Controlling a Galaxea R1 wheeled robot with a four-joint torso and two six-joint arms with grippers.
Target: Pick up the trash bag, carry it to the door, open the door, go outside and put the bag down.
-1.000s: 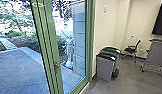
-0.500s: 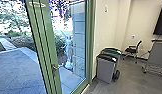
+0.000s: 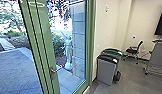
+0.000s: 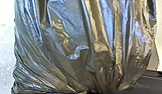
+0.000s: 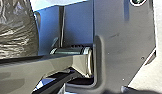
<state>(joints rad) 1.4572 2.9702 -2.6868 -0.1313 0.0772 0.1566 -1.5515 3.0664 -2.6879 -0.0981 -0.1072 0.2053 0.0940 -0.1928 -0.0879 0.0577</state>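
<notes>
The green-framed glass door (image 3: pixel 42 50) stands at the left and middle of the head view, its lever handle (image 3: pixel 53 70) low on the upright post; I cannot tell whether it is ajar. In the left wrist view the dark, shiny trash bag (image 4: pixel 77 45) is very close, its folds drawn together at my left gripper (image 4: pixel 104 90), which is shut on it. The side of the same trash bag (image 5: pixel 17 30) shows in the right wrist view, beside the robot's own body and arm bar. How my right gripper stands I cannot tell.
Two wheeled bins (image 3: pixel 107 70) stand against the wall just right of the door frame (image 3: pixel 90 45). Farther right are a black chair (image 3: pixel 133 51) and a grey cart (image 3: pixel 157 56). Beyond the glass lie paving (image 3: pixel 17 71) and a pale statue (image 3: pixel 68 52).
The head camera has moved closer to the door: its post and handle appear farther left and lower, and the bins slightly lower and larger.
</notes>
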